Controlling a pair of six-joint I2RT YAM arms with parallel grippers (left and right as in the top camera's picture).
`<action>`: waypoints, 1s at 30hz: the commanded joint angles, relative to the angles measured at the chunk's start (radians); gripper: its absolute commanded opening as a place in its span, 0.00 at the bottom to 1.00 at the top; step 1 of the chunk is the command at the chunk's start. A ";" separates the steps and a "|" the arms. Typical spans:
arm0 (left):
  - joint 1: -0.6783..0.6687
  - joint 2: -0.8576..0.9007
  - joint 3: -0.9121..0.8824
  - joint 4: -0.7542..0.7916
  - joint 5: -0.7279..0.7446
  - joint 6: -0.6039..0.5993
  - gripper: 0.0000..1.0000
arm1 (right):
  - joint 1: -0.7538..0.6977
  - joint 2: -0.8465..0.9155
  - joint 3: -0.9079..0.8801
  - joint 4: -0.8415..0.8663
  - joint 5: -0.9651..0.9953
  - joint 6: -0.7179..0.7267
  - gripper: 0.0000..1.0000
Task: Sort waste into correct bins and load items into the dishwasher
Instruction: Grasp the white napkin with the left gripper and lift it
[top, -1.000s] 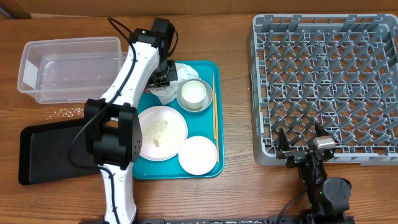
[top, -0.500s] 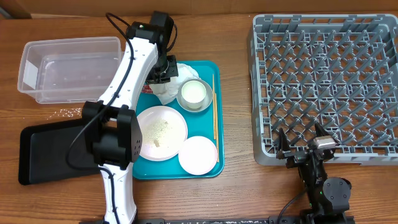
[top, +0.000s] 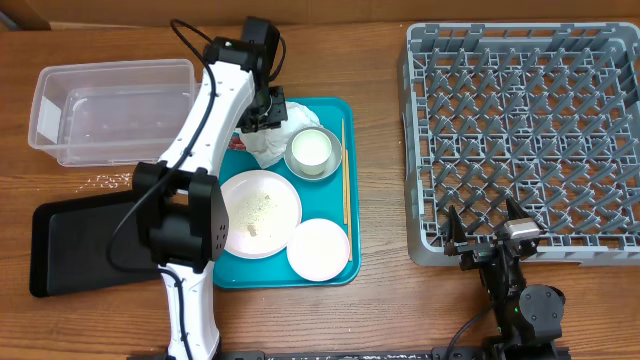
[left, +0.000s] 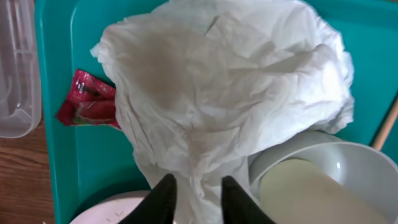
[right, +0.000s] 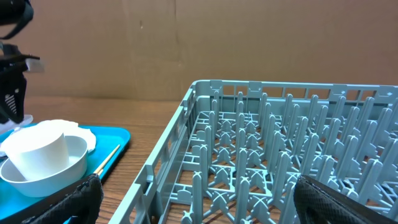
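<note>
A crumpled white napkin (top: 268, 143) (left: 230, 93) lies at the back left of the teal tray (top: 340, 110). A red packet (left: 87, 102) (top: 237, 143) sits beside it. My left gripper (top: 267, 112) (left: 198, 186) hangs over the napkin, its jaws a little apart with paper showing in the gap. A white cup (top: 311, 150) (right: 40, 149) stands in a bowl (top: 327, 165) (right: 46, 171) to the napkin's right. The large plate (top: 258, 212) carries crumbs, with the small plate (top: 319, 248) and chopsticks (top: 345, 170) nearby. My right gripper (top: 483, 225) (right: 196, 193) stands open at the grey dish rack's (top: 520, 130) near edge.
A clear tub (top: 110, 110) sits at the back left and a black tray (top: 80, 245) at the front left. Loose crumbs (top: 105, 181) lie on the wood between them. The left arm reaches across the teal tray's left side.
The left gripper has shifted slightly toward the table's back over the napkin, and its jaws have parted a little. The right arm has not moved.
</note>
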 joint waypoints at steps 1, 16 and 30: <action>0.000 -0.015 -0.037 0.003 -0.013 -0.003 0.24 | -0.003 -0.010 -0.010 0.006 0.010 0.000 1.00; 0.000 -0.015 -0.109 0.048 -0.005 -0.003 0.07 | -0.003 -0.010 -0.010 0.006 0.010 0.000 1.00; 0.000 -0.015 -0.055 0.005 0.032 -0.003 0.04 | -0.003 -0.010 -0.010 0.006 0.010 0.000 1.00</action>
